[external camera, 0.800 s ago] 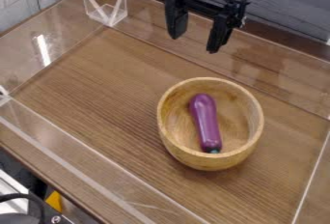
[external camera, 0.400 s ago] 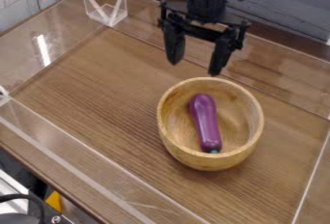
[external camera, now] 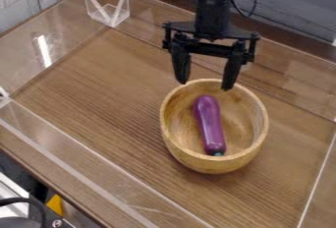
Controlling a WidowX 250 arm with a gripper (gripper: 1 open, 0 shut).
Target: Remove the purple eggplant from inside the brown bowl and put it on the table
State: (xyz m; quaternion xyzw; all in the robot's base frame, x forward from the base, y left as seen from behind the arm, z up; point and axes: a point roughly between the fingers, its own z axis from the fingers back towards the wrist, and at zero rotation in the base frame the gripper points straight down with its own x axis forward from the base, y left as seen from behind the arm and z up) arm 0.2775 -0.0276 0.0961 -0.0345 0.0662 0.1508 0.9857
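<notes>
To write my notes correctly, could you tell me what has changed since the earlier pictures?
The open gripper moved down the picture, and its fingers are now at the far rim of the bowl. Nothing was taken hold of or let go. The bowl and the eggplant inside stayed put.

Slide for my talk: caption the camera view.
Open jaws over the back rim of a brown bowl cradling a purple eggplant.

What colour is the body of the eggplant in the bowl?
The eggplant is glossy purple, seen in the camera view.
</notes>
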